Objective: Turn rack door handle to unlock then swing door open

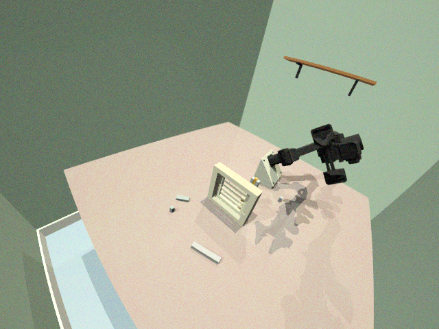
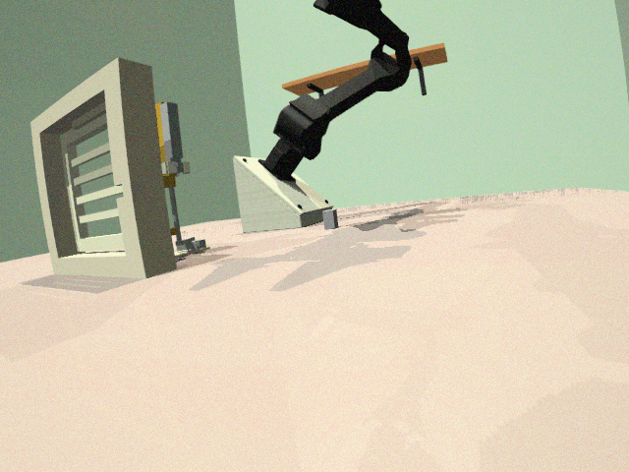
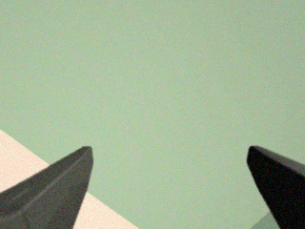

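Open gripper (image 1: pixel 328 153) (image 3: pixel 171 154), fingers cropped, frame (image 1: pixel 238 177) (image 2: pixel 136 167) partly hiding handle (image 1: pixel 254 181) (image 2: pixel 172 134)

Top: looking steeply down from high over the table (image 1: pixel 149 276) (image 2: pixel 324 366) (image 3: pixel 24 164), well back. Exterior: set low, near the tabletop, facing across to frame (image 1: pixel 232 174) (image 2: pixel 136 167) and arm (image 1: pixel 304 150) (image 2: pixel 355 91); both shared with top. Wrist: looking out between close fingertips, toward wall (image 1: pixel 319 28) (image 2: pixel 507 116) (image 3: pixel 157 86) past table edge.

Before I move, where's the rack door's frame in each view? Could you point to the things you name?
Top: door frame (image 1: pixel 238 177) (image 2: pixel 140 167) just right of centre, left of the arm's wedge base (image 1: pixel 264 173) (image 2: pixel 263 203).
Exterior: far left, left of that base.
Wrist: not in it.
Shared landmark: the pink table top (image 1: pixel 159 283) (image 2: pixel 355 355) (image 3: pixel 14 162).
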Tool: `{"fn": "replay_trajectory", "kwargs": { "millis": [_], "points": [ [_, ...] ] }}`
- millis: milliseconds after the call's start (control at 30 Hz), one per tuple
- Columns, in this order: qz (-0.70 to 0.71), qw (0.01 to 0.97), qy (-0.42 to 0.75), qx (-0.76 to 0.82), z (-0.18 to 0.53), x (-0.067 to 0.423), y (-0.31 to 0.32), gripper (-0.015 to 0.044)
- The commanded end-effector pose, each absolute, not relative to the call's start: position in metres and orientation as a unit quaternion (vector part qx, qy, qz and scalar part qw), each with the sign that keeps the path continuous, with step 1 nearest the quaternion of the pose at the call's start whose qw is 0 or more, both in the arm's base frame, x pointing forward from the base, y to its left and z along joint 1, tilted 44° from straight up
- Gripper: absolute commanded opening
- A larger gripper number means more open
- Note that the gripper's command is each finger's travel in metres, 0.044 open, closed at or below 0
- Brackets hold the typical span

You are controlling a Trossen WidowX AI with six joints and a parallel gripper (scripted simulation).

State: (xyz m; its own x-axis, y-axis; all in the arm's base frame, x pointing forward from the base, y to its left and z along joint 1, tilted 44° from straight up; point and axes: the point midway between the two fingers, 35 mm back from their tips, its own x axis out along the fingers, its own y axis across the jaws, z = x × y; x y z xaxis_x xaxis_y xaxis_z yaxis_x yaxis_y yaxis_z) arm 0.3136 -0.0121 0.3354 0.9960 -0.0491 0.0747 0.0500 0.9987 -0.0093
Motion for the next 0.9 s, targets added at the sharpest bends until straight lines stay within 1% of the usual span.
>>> {"fn": "replay_trajectory", "kwargs": {
  "millis": [0, 100, 133, 500, 867],
  "points": [
    [-0.024, 0.999, -0.035, -0.006, 0.335, 0.314, -0.012, 0.0374],
    [-0.019, 1.0, 0.0, -0.016, 0.324, 0.323, -0.013, 0.0295],
    [-0.016, 1.0, 0.015, -0.019, 0.319, 0.327, -0.013, 0.0285],
    [0.019, 0.983, 0.177, -0.043, 0.265, 0.355, -0.019, 0.0285],
    [0.067, 0.942, 0.326, -0.037, 0.212, 0.364, -0.026, 0.0285]
  ]
}}
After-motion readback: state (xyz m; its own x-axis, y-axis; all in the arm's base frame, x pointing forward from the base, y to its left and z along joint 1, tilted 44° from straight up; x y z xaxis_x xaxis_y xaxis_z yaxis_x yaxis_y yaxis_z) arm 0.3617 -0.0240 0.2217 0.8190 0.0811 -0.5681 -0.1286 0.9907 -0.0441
